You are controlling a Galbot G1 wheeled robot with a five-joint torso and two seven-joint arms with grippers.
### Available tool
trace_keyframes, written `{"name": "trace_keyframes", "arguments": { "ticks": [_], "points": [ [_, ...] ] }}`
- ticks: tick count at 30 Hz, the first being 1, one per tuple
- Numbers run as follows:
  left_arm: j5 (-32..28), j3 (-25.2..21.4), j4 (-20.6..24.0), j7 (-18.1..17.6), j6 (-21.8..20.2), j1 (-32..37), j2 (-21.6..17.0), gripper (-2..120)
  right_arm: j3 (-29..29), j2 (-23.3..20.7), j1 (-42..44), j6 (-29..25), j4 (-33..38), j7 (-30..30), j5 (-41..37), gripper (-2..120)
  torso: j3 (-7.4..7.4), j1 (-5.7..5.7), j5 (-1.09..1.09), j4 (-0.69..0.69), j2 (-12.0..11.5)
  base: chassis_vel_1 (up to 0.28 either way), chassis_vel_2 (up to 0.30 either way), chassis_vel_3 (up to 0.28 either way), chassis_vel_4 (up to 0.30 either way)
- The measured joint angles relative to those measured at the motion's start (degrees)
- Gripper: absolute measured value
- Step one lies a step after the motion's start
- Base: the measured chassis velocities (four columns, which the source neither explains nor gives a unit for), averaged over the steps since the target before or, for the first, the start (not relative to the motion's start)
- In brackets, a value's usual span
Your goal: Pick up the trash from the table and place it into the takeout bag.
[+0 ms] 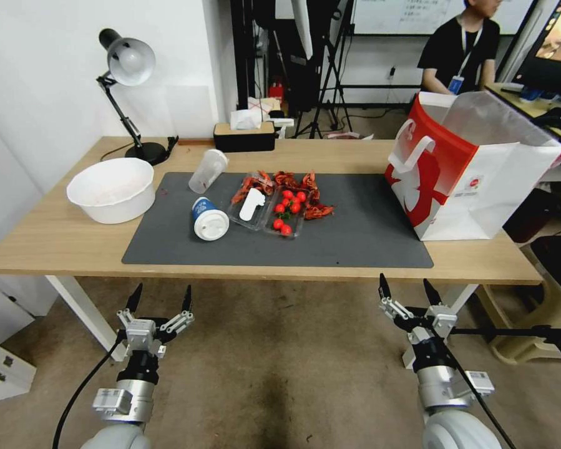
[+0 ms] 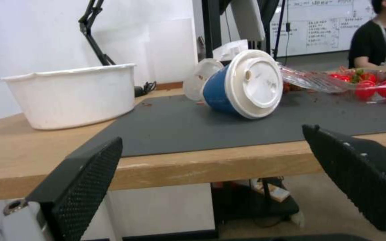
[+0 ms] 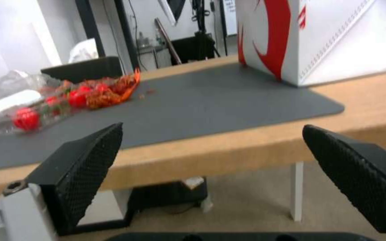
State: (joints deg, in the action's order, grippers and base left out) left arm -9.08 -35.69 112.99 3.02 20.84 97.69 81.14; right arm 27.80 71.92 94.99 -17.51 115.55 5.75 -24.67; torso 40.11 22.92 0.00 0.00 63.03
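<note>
On the table (image 1: pixel 49 243), the dark grey mat (image 1: pixel 367 231) carries the trash. A blue-white lidded cup (image 1: pixel 208 219) (image 2: pixel 242 83) lies on its side. Behind it lies a clear plastic cup (image 1: pixel 207 170) (image 2: pixel 199 78), also tipped over. A clear wrapper with a white piece (image 1: pixel 250 204) and red shell scraps (image 1: pixel 296 182) (image 3: pixel 112 90) sit mid-mat. The red-and-white takeout bag (image 1: pixel 473 171) (image 3: pixel 318 36) stands open at the table's right end. My left gripper (image 1: pixel 161 292) (image 2: pixel 213 134) and right gripper (image 1: pixel 405 284) (image 3: pixel 213 129) are held open and empty in front of the front edge.
A large white bowl (image 1: pixel 113 187) (image 2: pixel 72 93) stands left of the mat. A clear tray of cherry tomatoes (image 1: pixel 287 213) (image 3: pixel 37 107) sits mid-mat. A desk lamp (image 1: pixel 127 62) and a black tissue box (image 1: pixel 244 136) line the back edge. White table legs (image 1: pixel 80 305) stand below.
</note>
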Motion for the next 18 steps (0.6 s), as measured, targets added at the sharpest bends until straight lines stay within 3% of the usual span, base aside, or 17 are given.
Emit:
{"name": "trace_keyframes", "arguments": {
  "ticks": [18],
  "points": [
    [-0.1,0.0,-0.3,0.0,0.2,0.0,-0.1,100,-1.5,0.8,0.0,0.3,-2.0,2.3,2.4,100,0.0,0.0,0.01,0.0,0.0,0.0,0.0,0.0,0.0]
  ]
}}
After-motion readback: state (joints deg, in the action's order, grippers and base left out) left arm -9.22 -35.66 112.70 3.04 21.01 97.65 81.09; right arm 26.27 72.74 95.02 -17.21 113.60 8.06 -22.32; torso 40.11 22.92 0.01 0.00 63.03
